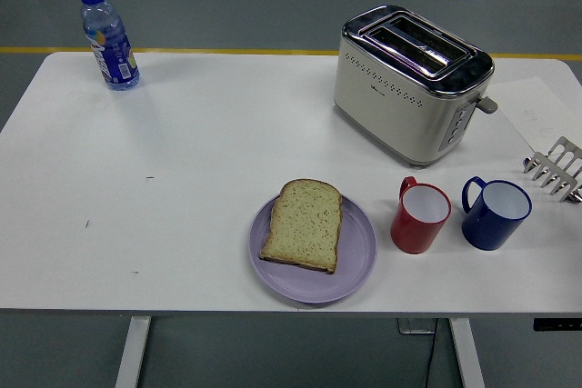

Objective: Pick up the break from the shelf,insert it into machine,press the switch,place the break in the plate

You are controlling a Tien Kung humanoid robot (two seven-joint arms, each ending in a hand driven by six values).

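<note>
A slice of bread [303, 224] lies flat on a lilac plate [361, 265] near the table's front edge. Behind it to the right stands a cream and chrome toaster [409, 84] with two slots on top and nothing showing in them; its lever [488, 104] sticks out on the right end. A metal toast rack [556, 170] stands at the right edge of the picture, with no bread on it. Neither of my hands shows in the head view.
A red mug [419, 216] and a blue mug [496, 213] stand side by side right of the plate, in front of the toaster. A water bottle [108, 38] with a blue cap stands at the far left corner of the white table [182, 188].
</note>
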